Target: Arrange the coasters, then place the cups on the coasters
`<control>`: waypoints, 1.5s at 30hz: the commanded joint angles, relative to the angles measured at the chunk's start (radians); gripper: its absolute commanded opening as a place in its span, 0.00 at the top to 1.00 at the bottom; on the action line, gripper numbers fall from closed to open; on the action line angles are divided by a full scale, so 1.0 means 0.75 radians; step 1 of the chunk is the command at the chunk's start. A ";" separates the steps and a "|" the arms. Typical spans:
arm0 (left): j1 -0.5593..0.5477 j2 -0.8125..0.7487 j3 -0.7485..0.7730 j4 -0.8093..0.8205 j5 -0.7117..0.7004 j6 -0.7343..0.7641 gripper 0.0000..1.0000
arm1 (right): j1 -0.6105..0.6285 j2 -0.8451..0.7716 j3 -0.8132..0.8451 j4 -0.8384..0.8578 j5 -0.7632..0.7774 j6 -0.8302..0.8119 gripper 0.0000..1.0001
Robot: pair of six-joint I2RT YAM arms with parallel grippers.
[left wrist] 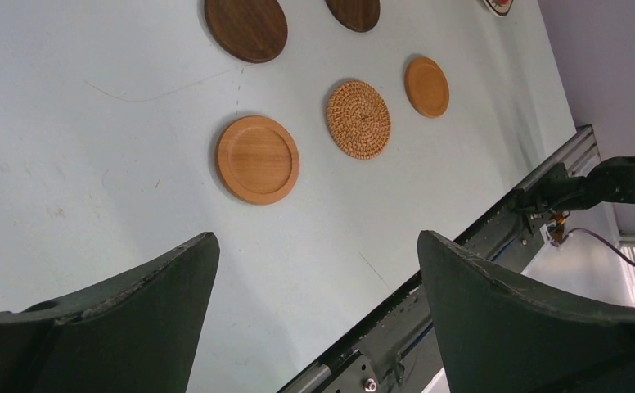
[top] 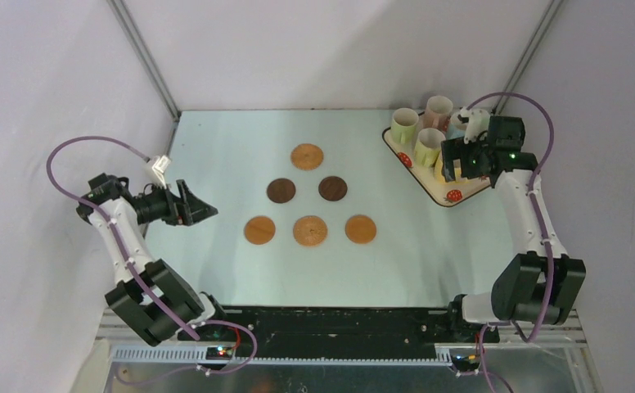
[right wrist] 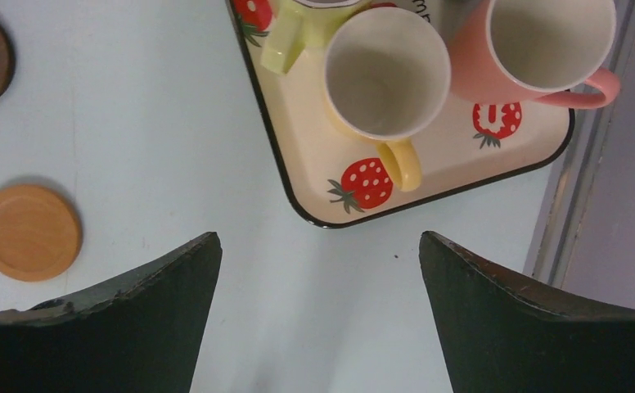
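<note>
- Coasters [top: 309, 230]: six, laid flat in a triangle at the middle of the table [top: 216, 147]. One tan disc is at the far point, two dark brown are in the middle row, and three tan are in the near row. None are touching.
- Tray [top: 459, 192]: cream, strawberry-printed, set at the far right corner of the surface.
- Cups [top: 404, 124]: gathered upright on the tray; none is set on a coaster.
- Yellow cup [right wrist: 386, 72] and pink cup [right wrist: 550, 41]: stood side by side by the tray's near corner.
- Right gripper [right wrist: 318, 237]: held above that corner, jaws spread wide, nothing gripped.
- Left gripper [left wrist: 318, 237]: held over the left edge of the surface, jaws apart, nothing between them.
</note>
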 commanded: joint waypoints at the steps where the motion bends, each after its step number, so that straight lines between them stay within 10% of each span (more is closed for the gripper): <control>1: 0.014 -0.056 0.023 -0.014 0.049 0.043 0.02 | -0.045 0.077 0.023 0.055 -0.067 -0.055 0.06; 20: 0.016 0.080 0.071 -0.192 0.106 0.245 0.02 | -0.212 0.538 0.322 -0.015 -0.210 -0.219 0.21; 45: 0.014 0.111 0.082 -0.214 0.098 0.267 0.02 | -0.283 0.667 0.300 -0.045 -0.365 -0.393 0.70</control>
